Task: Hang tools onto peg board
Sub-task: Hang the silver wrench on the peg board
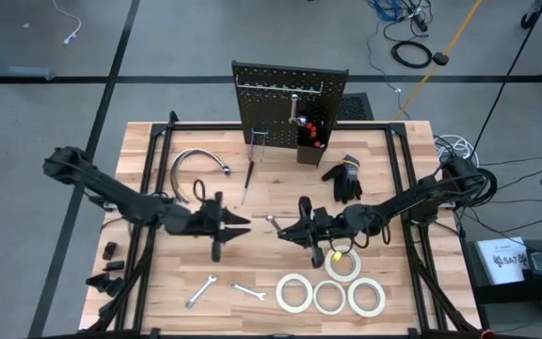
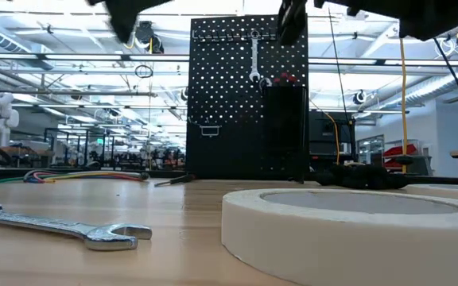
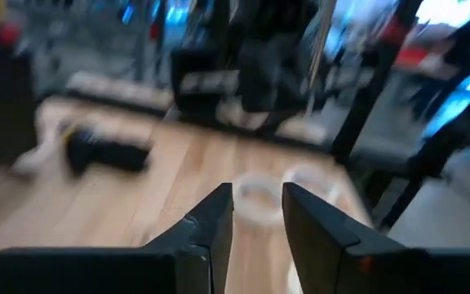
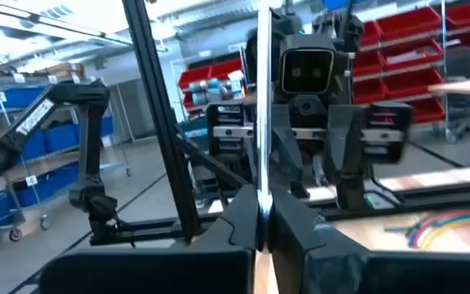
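Two arms meet over the middle of the table [image 1: 158,273], their tips nearly facing each other. The right gripper [image 4: 261,219] has its jaws pressed together on a thin silver wrench [image 4: 261,98], which stands upright between them in the right wrist view; from above, a short silver piece shows just beyond that gripper's tip. The left gripper [image 3: 257,214] holds nothing, its jaws spread with a narrow gap.

The peg board [image 1: 290,99] stands upright at the far edge of the table, well apart from both grippers, with one wrench [image 2: 255,57] already hanging near its top and red-handled tools [image 1: 316,134] in its small black bin. Still lying on the table: a screwdriver [image 1: 247,182] near the board, two wrenches [image 1: 200,291] toward the near edge, and four white tape rolls [image 1: 294,293] near the near right corner. A black glove [image 1: 343,179] and a curved bundle of coloured cables lie between the arms and the board.

The main risk, as I judge it, is the pinch on so slim a shank: the wrench could twist or slide in the jaws on the way to the board, so its ring would miss the hook. The left arm is also close enough that a careless swing could knock the wrench.
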{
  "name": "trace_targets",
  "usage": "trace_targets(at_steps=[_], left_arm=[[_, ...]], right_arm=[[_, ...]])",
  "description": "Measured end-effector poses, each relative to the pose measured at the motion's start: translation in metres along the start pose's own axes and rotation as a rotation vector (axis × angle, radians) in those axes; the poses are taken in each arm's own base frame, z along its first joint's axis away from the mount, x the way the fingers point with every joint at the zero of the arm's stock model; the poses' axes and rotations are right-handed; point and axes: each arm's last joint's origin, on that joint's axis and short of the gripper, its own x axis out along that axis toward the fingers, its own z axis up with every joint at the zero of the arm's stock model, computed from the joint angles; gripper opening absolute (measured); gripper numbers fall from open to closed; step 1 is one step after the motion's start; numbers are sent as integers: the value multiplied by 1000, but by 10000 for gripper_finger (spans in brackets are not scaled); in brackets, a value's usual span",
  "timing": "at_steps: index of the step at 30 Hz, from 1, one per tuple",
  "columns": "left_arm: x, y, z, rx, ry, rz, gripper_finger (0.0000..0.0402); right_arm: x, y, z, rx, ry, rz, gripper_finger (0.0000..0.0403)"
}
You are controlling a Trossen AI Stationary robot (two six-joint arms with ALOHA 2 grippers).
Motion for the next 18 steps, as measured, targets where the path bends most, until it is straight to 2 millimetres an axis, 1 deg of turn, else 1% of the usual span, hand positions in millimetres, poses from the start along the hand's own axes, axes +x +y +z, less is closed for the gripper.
trace_targets(at_steps=[4,7,12,18], left_arm=[[21,0,6,55,-153,-52,109],[31,2,10,45,-243,-48,109],[43,11,4,1,-236,-47,109],[46,16,5,5,-240,-71,109]], right_arm=[[5,1,5,-7,-20,1,7],[6,-1,7,-9,-24,-6,7],[6,-9,8,-16,-24,-30,7],[7,-19,9,-17,-22,-63,7]])
